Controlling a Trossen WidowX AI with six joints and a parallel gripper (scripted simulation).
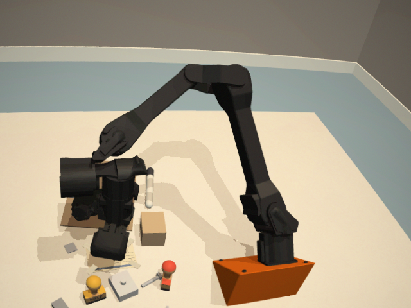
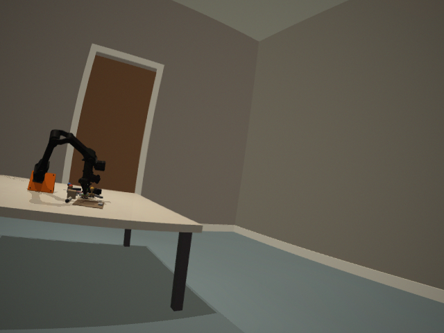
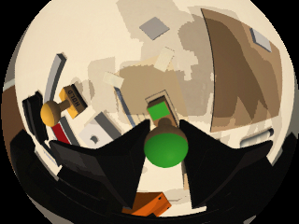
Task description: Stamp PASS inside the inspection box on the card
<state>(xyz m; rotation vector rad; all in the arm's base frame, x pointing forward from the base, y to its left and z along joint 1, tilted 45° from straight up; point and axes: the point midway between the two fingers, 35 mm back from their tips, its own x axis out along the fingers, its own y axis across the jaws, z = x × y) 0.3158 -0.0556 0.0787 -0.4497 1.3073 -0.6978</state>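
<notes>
My gripper (image 3: 164,123) is shut on the green-knobbed stamp (image 3: 165,150), upright over the card (image 3: 140,86) (image 1: 131,253). The stamp's lettering is hidden. Its base sits over the lower part of the box outline (image 3: 164,91). I cannot tell whether it touches the card. A red surface with a grey edge (image 3: 60,134), possibly the ink pad, lies at the left of the wrist view. The yellow HOLD stamp (image 3: 49,113) (image 1: 94,283) and the red-knobbed stamp (image 1: 169,267) stand nearby.
A grey box with a small knob (image 1: 119,291) (image 3: 105,140) stands beside the card. A tan block (image 1: 153,222) and a pale rod (image 1: 149,190) are on its other side. A brown board (image 3: 243,84) (image 1: 76,223) lies behind. The orange arm base (image 1: 265,282) stands at the right.
</notes>
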